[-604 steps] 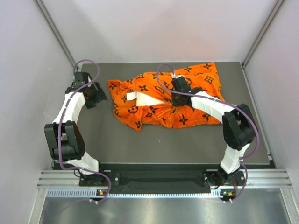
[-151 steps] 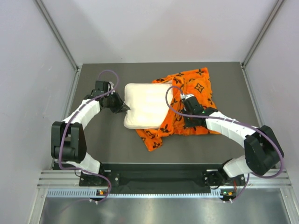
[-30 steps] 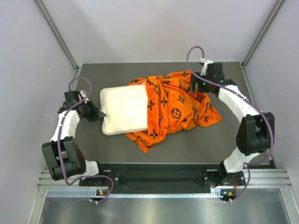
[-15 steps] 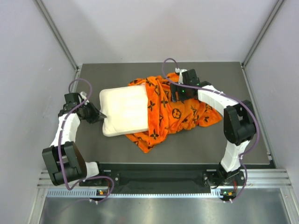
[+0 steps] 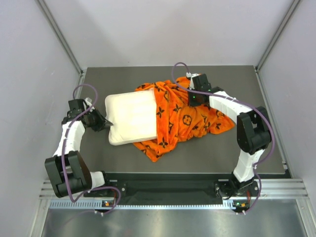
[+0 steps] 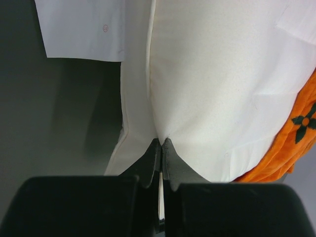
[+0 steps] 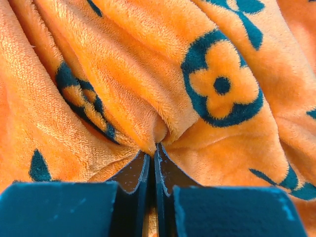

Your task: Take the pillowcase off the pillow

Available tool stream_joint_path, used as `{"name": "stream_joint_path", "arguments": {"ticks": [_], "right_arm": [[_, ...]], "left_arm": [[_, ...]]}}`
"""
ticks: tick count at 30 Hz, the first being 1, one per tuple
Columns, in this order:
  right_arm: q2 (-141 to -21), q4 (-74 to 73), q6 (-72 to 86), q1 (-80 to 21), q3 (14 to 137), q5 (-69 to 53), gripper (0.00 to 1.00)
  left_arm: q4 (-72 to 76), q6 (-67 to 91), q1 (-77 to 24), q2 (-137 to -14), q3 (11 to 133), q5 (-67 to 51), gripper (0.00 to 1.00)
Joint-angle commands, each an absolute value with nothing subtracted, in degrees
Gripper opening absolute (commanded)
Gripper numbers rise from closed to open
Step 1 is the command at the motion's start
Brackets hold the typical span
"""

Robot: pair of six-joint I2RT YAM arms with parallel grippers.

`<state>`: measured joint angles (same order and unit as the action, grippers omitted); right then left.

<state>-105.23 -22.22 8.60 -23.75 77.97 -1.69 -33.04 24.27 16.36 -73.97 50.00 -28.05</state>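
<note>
Orange pillowcase [image 5: 185, 116] is lying bunched at the centre of the bench [image 5: 237, 148], overlapping the cream pillow [image 5: 131, 116] on its right-edge side. Left gripper [image 6: 161, 144] is pinching the pillow seam; right gripper [image 7: 156, 148] is pinching a pillowcase fold.

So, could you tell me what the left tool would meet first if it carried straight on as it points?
The pillow: the left tool is shut on its edge and points into it, so the pillow comes first; the orange pillowcase likely lies beyond.
</note>
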Motion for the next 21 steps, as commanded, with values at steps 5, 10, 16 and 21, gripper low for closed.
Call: {"name": "stream_joint_path", "arguments": {"ticks": [5, 10, 16, 21], "right_arm": [[-101.43, -25.58, 7.56, -20.31, 77.52, 2.29, 0.0], [-98.27, -25.84, 7.12, -14.87, 75.59, 2.29, 0.0], [-96.07, -25.93, 6.24, -8.71, 73.39, 1.23, 0.0], [-96.76, -25.93, 5.71, -7.47, 73.04, 2.63, 0.0]], "left_arm": [[-33.13, 22.76, 16.52, -73.47, 52.29, -26.46, 0.0], [-33.13, 22.76, 16.61, -74.27, 53.26, -26.28, 0.0], [-33.22, 22.59, 16.87, -74.71, 54.23, -26.01, 0.0], [-33.57, 22.41, 17.05, -75.15, 54.49, -25.66, 0.0]]}}
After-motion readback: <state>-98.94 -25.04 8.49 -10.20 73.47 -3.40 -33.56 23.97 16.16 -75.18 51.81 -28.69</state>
